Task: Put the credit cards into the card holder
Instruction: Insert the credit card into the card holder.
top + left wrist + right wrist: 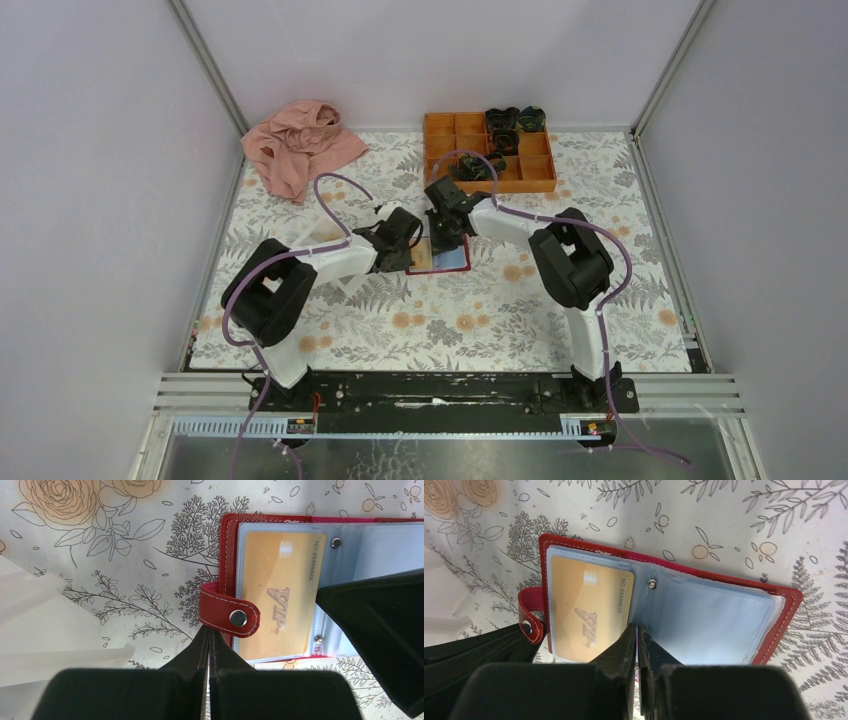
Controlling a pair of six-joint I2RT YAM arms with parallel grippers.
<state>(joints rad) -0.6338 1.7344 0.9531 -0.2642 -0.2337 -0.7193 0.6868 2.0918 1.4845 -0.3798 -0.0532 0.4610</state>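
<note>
The card holder (443, 257) lies open on the floral mat, dark red outside and pale blue inside. It also shows in the left wrist view (227, 535) and the right wrist view (724, 615). A golden credit card marked VIP (280, 580) (584, 605) sits inside its left clear pocket. The right pocket looks empty. My left gripper (210, 631) (413, 238) is shut, its tips just beneath the snap tab (231, 615) at the holder's left edge. My right gripper (637, 626) (446, 228) is shut, its tips over the holder's middle fold. No other card is in view.
A white tray (45, 630) lies left of the holder, under my left arm. An orange compartment box (488, 152) with dark items stands at the back. A pink cloth (298, 145) is bunched at the back left. Grey walls enclose the mat.
</note>
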